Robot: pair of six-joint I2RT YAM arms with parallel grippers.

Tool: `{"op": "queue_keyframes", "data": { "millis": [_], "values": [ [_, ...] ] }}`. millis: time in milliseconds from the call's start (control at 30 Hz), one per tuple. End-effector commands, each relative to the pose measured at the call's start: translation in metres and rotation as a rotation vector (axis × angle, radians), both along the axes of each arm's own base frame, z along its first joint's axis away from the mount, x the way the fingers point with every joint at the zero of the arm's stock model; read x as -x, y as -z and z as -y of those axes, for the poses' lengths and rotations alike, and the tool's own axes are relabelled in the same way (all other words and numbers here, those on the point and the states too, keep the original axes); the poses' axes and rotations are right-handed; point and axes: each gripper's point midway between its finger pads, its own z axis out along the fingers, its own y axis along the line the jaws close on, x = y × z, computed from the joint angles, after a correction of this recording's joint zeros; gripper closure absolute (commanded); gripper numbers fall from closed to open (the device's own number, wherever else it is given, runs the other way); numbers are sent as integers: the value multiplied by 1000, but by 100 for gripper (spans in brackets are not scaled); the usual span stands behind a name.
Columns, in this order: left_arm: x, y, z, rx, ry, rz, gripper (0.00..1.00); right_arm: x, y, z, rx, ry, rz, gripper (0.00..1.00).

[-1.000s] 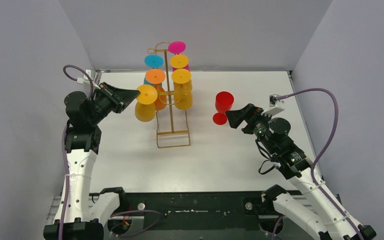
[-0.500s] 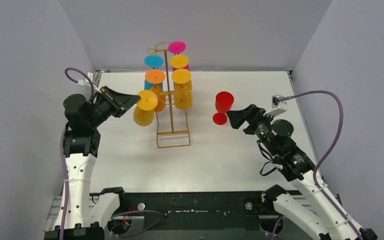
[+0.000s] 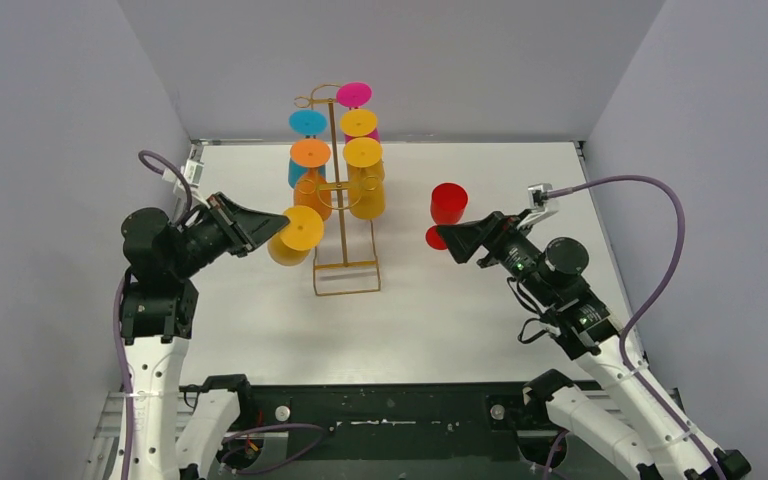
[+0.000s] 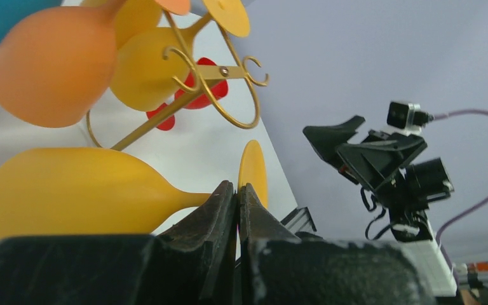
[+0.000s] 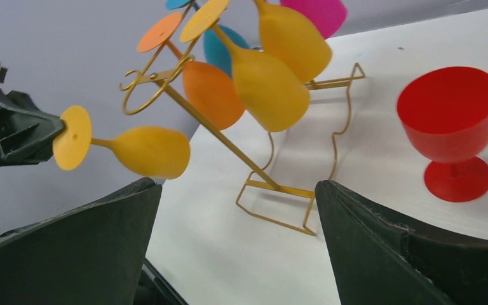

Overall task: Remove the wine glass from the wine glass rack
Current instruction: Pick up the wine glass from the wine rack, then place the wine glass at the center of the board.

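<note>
Top external: we find left gripper [image 3: 280,226] pinching yellow wine glass [image 3: 288,248] (centre-left, unhooked from rack [image 3: 343,240]); right gripper [image 3: 450,240] spread wide.

The left claw [image 3: 279,223] has pulled the yellow wine glass [image 3: 301,229] off the wine glass rack [image 3: 342,235]

Overhead and wrist views share the wine glass rack [image 3: 341,240].
</note>
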Motion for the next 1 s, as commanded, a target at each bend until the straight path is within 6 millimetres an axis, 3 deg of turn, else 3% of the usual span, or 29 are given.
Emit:
{"op": "queue_keyframes", "data": {
  "millis": [0,267,733,967],
  "values": [
    [25,-16,19,-43,175,170,100,23,-37,-35,-74,-252,155,3],
    [58,-3,42,-81,360,283,100,55,-45,-75,-129,-520,150,13],
    [77,6,66,-7,463,398,100,102,-29,-158,-49,-780,121,25],
    [79,11,79,-4,487,392,100,100,-25,-172,-41,-780,113,43]
  ]
}}
